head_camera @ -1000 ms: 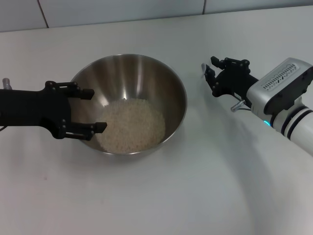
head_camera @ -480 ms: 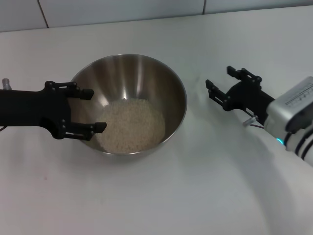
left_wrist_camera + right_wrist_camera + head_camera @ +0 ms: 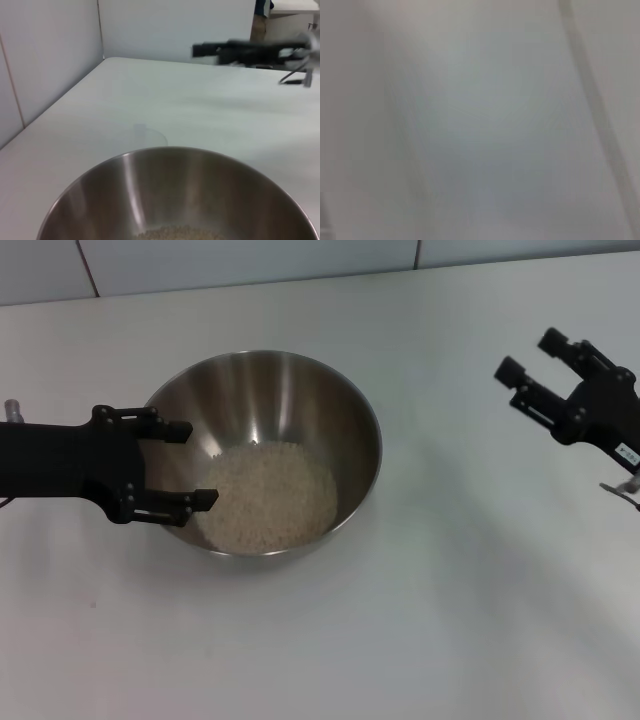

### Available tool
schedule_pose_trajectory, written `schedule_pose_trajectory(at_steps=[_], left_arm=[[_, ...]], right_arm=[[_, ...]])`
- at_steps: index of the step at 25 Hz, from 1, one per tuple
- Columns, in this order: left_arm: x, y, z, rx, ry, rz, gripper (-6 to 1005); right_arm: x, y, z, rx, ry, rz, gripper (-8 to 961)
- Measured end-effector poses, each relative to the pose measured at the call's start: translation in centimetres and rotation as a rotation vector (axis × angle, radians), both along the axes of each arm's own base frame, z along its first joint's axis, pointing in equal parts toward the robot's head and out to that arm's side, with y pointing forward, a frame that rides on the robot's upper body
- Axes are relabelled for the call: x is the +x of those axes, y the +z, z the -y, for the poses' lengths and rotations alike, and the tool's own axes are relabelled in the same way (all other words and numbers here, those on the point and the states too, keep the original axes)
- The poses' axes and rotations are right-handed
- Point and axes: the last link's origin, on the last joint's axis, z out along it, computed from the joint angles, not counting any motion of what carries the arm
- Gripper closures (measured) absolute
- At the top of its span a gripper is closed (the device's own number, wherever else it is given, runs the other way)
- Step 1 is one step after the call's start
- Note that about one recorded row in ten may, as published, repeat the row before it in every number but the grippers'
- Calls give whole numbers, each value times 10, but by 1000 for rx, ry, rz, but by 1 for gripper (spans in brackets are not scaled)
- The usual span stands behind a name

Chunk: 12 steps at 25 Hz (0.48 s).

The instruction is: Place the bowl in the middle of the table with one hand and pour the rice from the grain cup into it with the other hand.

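Pulling well away from the bowl, right gripper spread and empty (grain cup standing on the table). Resting mid-table, rice heaped inside; left gripper spread at near rim. Pouring apparently finished.

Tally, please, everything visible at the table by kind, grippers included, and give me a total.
Steel bowl: 1
Heap of rice, lying in the bowl: 1
Black grippers: 2, the left gripper open at the bowl's rim, the right gripper open and empty off to the bowl's right
Grain cup: 1 in view
Total: 5
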Motion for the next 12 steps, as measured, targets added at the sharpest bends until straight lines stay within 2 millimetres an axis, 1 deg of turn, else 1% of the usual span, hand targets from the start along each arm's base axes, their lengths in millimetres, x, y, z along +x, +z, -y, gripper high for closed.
schedule_pose_trajectory(at_steps=[3, 5, 8, 12], left_arm=[[0, 0, 0, 2, 1, 0, 138], [0, 0, 0, 3, 1, 1, 138], [0, -1, 0, 3, 2, 1, 138], [0, -1, 0, 2, 2, 1, 138]], right_arm=[[-16, 5, -2, -107, 153, 17, 156], [-27, 3, -10, -197, 222, 51, 150], [-39, -2, -25, -285, 278, 104, 141], [-54, -4, -47, -383, 314, 177, 129]])
